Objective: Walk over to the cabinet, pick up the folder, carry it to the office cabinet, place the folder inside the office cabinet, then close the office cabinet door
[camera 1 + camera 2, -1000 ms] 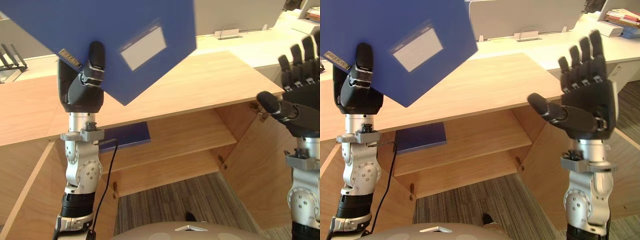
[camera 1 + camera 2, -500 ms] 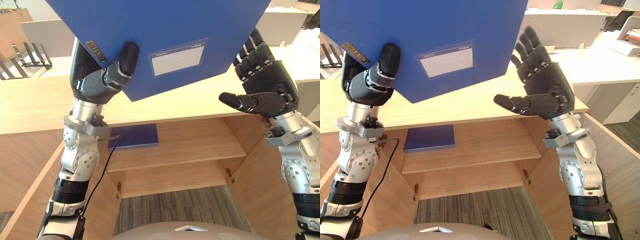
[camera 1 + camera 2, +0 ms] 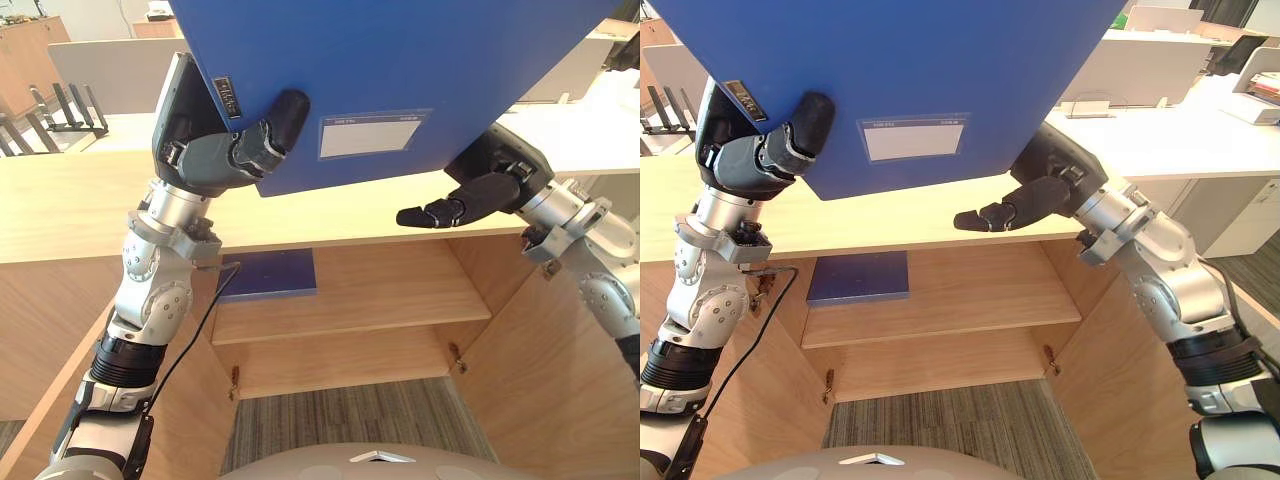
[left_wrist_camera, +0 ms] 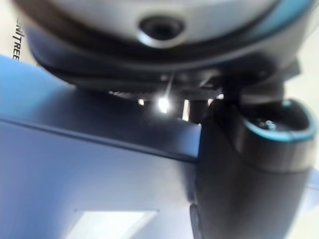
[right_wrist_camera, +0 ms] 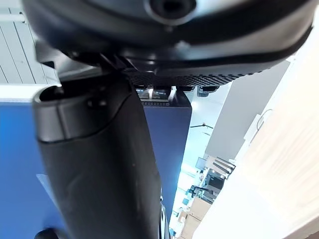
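Observation:
A large blue folder (image 3: 400,70) with a white label (image 3: 373,137) hangs high in front of me, above the wooden office cabinet (image 3: 80,215). My left hand (image 3: 215,160) is shut on its lower left corner, thumb pressed on the front face. My right hand (image 3: 1040,195) lies behind the folder's lower right edge, with the thumb sticking out below it. The left wrist view has the folder face (image 4: 75,189) right beside the thumb (image 4: 244,174). The cabinet stands open below, and a second blue folder (image 3: 268,273) lies flat on its upper shelf.
Both cabinet doors stand open: the right door (image 3: 540,370) and the left door (image 3: 60,400) flank the shelves. Striped carpet (image 3: 340,420) lies in front. White desks (image 3: 1160,130) stand behind the cabinet, and a black file rack (image 3: 60,105) is at the far left.
The folder has swung up and rightward, closer to my head. My right hand has moved in from the right and gone behind the folder's right edge. The view has shifted.

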Robot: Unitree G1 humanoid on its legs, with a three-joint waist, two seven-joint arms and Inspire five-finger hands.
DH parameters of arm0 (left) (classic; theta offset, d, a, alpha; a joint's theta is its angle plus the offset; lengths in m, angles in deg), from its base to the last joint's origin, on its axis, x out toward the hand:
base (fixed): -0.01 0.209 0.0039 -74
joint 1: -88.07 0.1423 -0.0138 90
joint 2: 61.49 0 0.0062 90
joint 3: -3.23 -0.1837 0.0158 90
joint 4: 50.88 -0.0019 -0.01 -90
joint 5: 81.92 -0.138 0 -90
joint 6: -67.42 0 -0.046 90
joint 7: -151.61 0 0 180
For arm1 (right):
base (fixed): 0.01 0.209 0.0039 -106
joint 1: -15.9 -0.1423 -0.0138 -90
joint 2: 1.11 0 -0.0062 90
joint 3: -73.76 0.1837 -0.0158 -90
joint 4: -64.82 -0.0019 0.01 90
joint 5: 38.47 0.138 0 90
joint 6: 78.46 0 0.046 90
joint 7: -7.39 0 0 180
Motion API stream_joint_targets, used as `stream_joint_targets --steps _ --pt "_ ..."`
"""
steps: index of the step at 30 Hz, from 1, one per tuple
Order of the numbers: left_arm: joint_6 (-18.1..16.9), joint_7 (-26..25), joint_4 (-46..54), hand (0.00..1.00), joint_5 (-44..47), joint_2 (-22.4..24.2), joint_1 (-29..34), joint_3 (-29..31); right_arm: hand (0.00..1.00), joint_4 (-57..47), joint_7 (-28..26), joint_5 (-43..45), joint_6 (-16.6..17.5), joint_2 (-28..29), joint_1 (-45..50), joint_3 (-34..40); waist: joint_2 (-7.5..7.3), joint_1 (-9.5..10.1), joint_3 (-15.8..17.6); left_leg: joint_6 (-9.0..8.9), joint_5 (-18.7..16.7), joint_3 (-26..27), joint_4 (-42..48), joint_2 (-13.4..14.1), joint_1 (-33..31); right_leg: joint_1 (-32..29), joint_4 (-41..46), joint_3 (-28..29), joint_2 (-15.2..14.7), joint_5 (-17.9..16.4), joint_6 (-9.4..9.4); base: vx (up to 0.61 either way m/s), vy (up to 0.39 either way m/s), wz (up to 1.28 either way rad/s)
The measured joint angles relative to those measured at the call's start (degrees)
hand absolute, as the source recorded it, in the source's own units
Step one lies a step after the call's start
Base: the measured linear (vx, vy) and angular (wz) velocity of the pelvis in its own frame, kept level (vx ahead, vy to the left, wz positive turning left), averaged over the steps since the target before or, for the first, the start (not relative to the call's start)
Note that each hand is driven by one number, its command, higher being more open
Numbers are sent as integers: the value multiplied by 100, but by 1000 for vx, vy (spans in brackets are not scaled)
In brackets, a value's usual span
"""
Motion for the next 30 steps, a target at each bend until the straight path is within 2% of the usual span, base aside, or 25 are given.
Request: stream_joint_targets --steps 4,11,23,30 --pt "-13 26 -94 0 47 -105 -2 -131 100 141 -20 -2 1 -387 -362 -222 -55 4 -45 -3 18 -9 -12 1 -3 0 -1 -16 -2 3 -4 -35 -27 2" --pt "25 118 -354 0 42 -251 0 -410 100 187 -13 57 26 -724 -594 -233 -115 -32 -85 7 47 -12 -32 -4 -13 -4 -3 -28 -17 19 -10 -43 -27 1" --pt "46 123 -687 0 -37 -305 0 -487 100 422 -9 195 122 -913 -832 -190 -122 -50 -81 -19 128 -3 -101 1 -59 -92 -4 -25 11 56 -23 -23 -19 0" --pt "46 123 -789 0 -77 -322 -1 -516 100 415 -250 577 131 -1000 -1120 -192 -155 -53 -63 -19 127 -4 -101 0 -60 -92 -5 -22 10 58 -21 -39 -20 0"
